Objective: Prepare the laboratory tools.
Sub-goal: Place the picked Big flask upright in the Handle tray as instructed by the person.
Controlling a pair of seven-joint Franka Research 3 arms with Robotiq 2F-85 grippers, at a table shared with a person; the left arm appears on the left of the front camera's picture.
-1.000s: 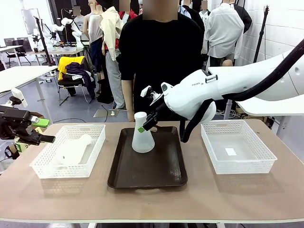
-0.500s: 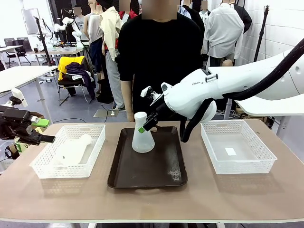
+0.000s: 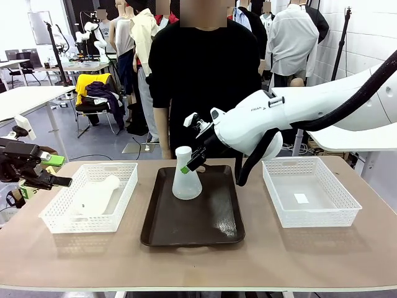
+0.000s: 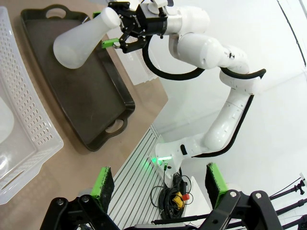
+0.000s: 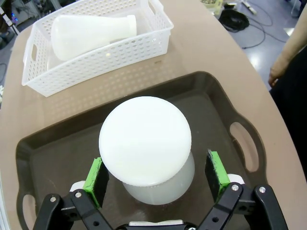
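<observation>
Our right gripper [image 5: 154, 177] is open, one green pad on each side of the neck of the flask [image 5: 145, 139], and we see no squeeze on it. We judge the jaws are spread this wide either to close on the neck or to clear it. Directly below the gripper the flask stands upright, its long axis vertical, mouth up toward the wrist and wide base flat on the tray [image 5: 57, 148], which suits a top-down approach. Out past the tray on the gripper's far side, the second flask [image 5: 88, 31] lies on its side in a basket [image 5: 158, 28]. Its long axis is level and its neck slants toward the tray and the desk's [image 3: 260, 261] far edge, so it probably needs a sideways or angled grasp. Farther off, our left gripper [image 3: 57, 171] hangs open beyond that basket's outer side, holding nothing. A person [image 3: 205, 81] stands across the desk, behind the tray.
</observation>
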